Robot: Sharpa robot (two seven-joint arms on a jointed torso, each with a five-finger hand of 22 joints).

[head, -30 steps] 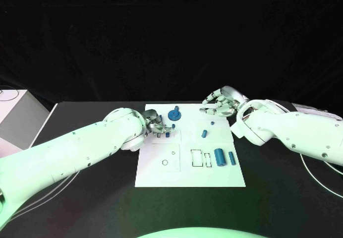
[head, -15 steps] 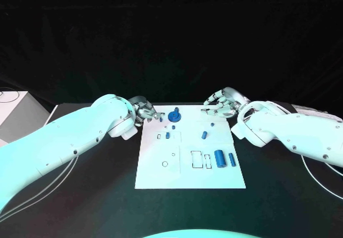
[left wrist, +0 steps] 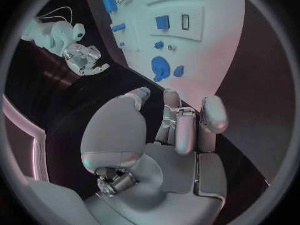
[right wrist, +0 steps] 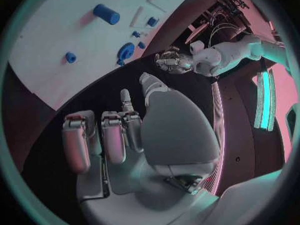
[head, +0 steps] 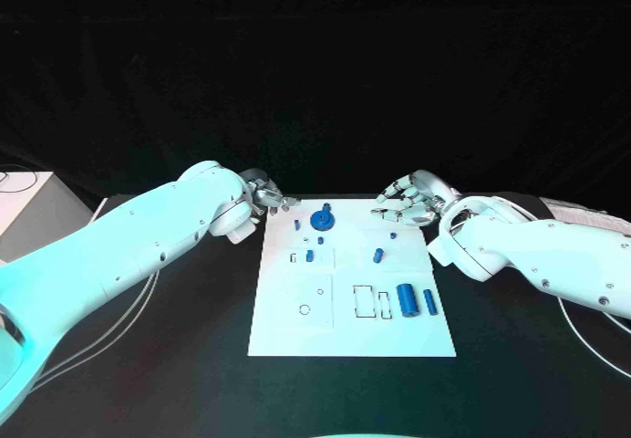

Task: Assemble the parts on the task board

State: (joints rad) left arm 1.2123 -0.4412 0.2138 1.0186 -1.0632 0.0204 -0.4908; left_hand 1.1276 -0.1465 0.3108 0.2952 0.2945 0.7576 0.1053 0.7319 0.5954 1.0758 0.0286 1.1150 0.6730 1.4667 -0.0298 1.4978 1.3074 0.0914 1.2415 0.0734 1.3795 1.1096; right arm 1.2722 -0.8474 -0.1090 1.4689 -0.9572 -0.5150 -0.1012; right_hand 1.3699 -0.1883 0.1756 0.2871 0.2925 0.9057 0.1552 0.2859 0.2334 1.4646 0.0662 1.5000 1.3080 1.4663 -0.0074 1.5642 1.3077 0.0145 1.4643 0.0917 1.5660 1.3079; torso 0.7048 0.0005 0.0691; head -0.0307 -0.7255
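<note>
The white task board [head: 348, 315] lies in the middle of the table. A blue gear-like part [head: 324, 217] stands near its far edge, with small blue pegs [head: 377, 255] further in and two blue cylinders [head: 407, 298] toward the right side. My left hand [head: 263, 194] hangs off the board's far left corner, fingers curled in on nothing. My right hand [head: 410, 201] hovers by the far right corner, also curled and holding nothing. The left wrist view shows the left hand [left wrist: 178, 127] beside the board's edge, short of the gear [left wrist: 160, 65]. The right wrist view shows the right hand [right wrist: 119, 135].
Black table surrounds the board [right wrist: 44, 55]. A white box [head: 26, 196] stands at the far left table edge. Cables trail beside both arms. Several empty slots [head: 362, 300] are cut into the board's middle.
My left hand has pulled back from the small parts on the board's left side to the far left corner, off the board. The right hand has barely moved.
</note>
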